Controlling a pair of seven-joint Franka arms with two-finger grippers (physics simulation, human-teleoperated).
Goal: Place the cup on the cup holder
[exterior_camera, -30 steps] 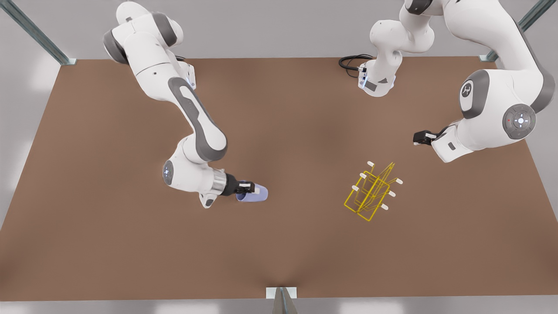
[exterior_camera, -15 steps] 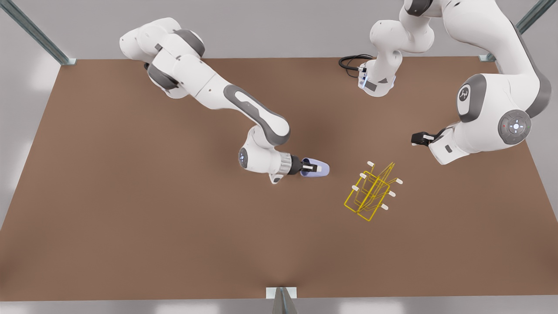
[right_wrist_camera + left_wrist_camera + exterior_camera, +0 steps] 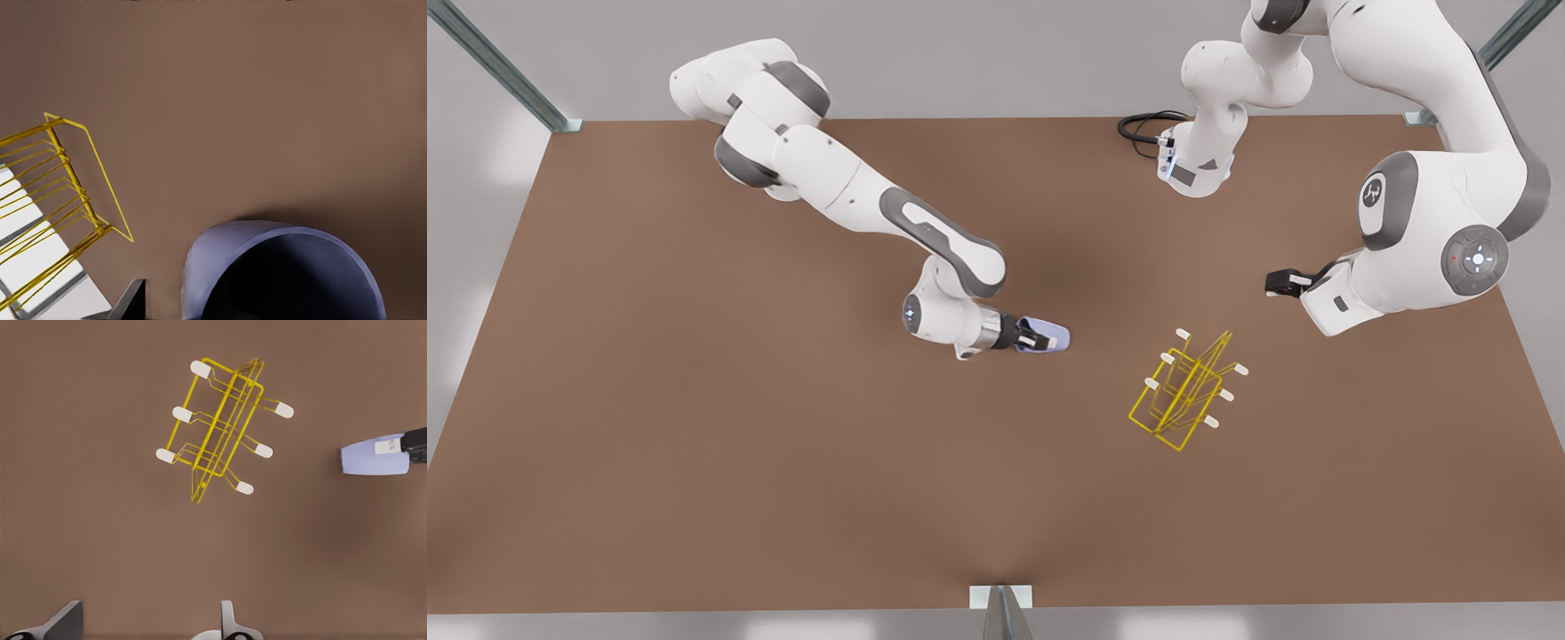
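The lavender-blue cup [image 3: 1060, 338] is held sideways over the table's middle, with my right gripper [image 3: 1039, 340] shut on its rim. In the right wrist view the cup's open mouth [image 3: 287, 273] faces the camera, beside one finger [image 3: 130, 300]. The yellow wire cup holder [image 3: 1178, 391] stands on the table toward the front view's right, a short gap from the cup. My left gripper [image 3: 1280, 283] waits above and behind the holder, open with nothing in it [image 3: 147, 630]. Its wrist view looks down on the cup holder [image 3: 217, 427] and the held cup [image 3: 370, 459].
The brown table [image 3: 694, 444] has bare surface all around the cup holder. A black cable [image 3: 1143, 129] loops at the far edge by an arm's base. Metal frame posts [image 3: 1000, 609] stand at the table's edges.
The right arm carried the cup from the front view's left toward the cup holder, then drew back slightly to the left. The left arm barely shifted.
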